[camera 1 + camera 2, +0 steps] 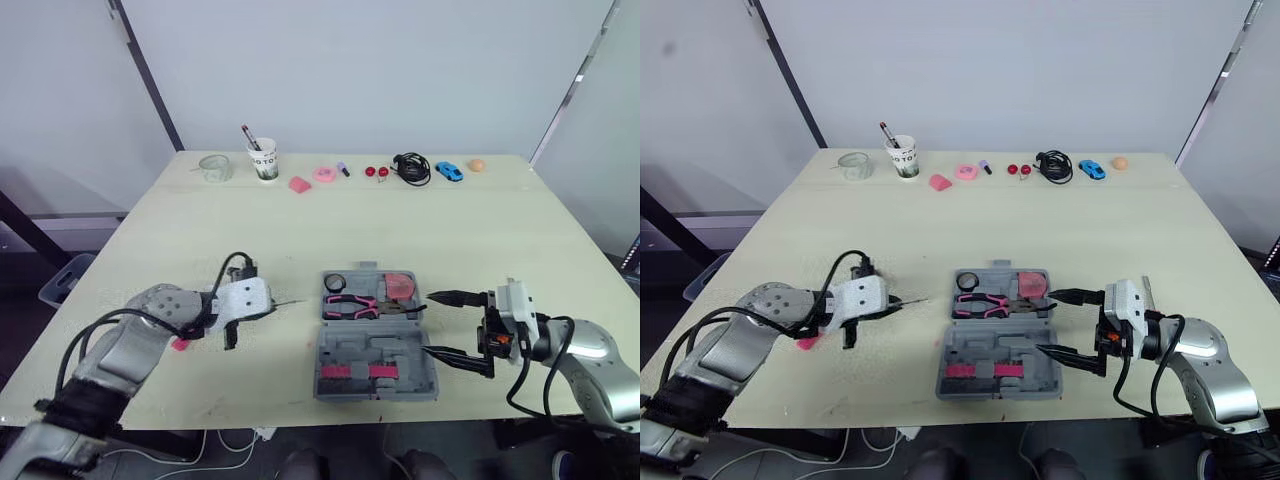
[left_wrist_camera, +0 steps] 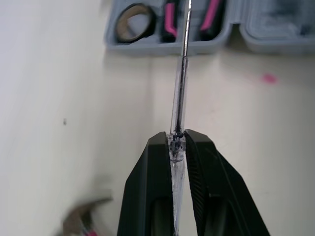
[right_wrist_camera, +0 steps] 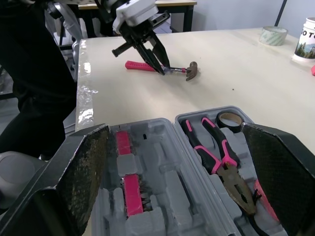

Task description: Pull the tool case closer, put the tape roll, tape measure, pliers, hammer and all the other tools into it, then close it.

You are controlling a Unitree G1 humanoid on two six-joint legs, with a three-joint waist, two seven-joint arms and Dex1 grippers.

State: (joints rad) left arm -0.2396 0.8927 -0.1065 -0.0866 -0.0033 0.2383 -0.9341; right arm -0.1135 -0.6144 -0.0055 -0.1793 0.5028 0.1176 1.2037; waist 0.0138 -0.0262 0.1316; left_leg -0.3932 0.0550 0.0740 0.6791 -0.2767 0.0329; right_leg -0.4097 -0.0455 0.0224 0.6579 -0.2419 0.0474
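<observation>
The grey tool case (image 1: 992,345) lies open near the front edge of the table (image 1: 1060,230), its far half holding pink-handled pliers (image 1: 985,303) and a black tape roll (image 1: 967,284). Left of it, and apart from it, the left gripper (image 1: 888,306) pinches a thin screwdriver (image 1: 912,301) (shaft pointing toward the case). The right gripper (image 1: 1045,321) hovers at the case's right side, fingers spread wide.

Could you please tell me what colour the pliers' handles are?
Pink and black; the pliers show best in the right wrist view.
</observation>
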